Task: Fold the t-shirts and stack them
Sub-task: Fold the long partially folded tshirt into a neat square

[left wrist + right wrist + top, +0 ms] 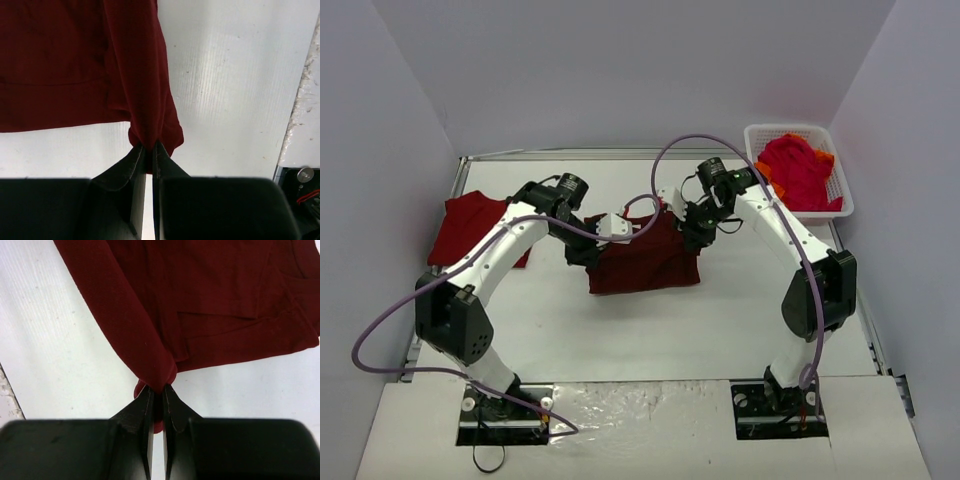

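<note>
A dark maroon t-shirt [645, 262] lies partly folded in the middle of the table, with both grippers pinching its near corners. My left gripper [590, 252] is shut on the shirt's left corner; in the left wrist view a bunch of maroon cloth [75, 65] is clamped at the gripper [150, 148]. My right gripper [692, 238] is shut on the right corner, where the cloth [215, 295] gathers into the gripper [161, 390]. A brighter red t-shirt [470, 225] lies flat at the far left.
A white lattice basket [840, 150] stands at the far right corner, holding a crumpled red shirt [800, 172] and a bit of orange cloth [825, 157]. The table's raised metal rim [620, 155] runs along the back and sides.
</note>
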You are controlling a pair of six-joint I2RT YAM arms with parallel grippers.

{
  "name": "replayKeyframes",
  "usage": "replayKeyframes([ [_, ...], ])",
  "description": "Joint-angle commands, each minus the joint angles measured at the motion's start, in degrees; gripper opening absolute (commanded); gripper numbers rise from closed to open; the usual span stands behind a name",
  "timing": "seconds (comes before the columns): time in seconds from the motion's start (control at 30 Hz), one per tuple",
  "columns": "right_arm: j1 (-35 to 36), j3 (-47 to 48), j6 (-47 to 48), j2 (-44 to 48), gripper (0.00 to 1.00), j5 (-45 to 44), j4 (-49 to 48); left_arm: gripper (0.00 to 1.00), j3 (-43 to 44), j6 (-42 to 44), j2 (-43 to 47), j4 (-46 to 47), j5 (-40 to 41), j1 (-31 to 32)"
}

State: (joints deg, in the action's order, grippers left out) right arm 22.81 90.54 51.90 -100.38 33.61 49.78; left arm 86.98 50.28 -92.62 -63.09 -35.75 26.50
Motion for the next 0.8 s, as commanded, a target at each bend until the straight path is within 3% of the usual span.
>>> replayKeyframes([
  [0.0, -1.1, 3.4, 0.22, -1.74, 0.0, -1.0, 2.17, 0.02, 3.1, 0.08, -0.54, 0.69, 0.94, -1.1],
  [0.77, -4.44, 15.8, 1.63, -13.52, 0.0, 0.5, 1.46, 0.02, 10.31, -2.65, -7.4, 5.61, 4.9, -2.95],
])
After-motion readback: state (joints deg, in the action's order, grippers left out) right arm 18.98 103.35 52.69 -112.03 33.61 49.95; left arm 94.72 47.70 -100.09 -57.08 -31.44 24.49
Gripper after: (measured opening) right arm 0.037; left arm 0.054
